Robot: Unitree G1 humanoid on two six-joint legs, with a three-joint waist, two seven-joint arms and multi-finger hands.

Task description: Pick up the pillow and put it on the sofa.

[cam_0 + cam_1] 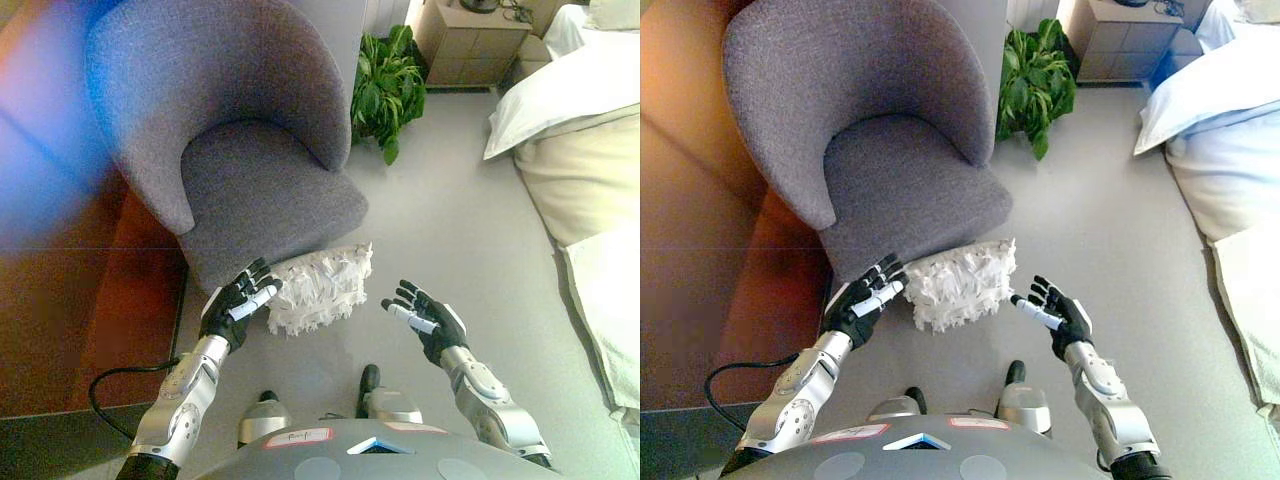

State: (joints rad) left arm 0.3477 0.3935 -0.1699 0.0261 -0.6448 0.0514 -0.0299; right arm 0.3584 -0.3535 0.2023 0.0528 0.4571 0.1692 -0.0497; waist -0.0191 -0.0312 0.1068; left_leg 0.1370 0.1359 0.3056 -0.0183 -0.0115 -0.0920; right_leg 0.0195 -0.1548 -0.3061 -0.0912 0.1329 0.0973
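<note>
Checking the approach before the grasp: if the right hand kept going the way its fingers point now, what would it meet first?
Most likely the white pillow on the floor. The right hand is open, fingers aimed toward the pillow's right end with bare floor between them. Depth is unclear, so it might pass slightly in front.

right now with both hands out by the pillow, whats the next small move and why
Probably bring both hands inward to clasp the white pillow. It lies on the floor against the front of the grey armchair. The left hand is open at its left end, while the right hand is open and still apart from its right end, so neither grips yet.
</note>
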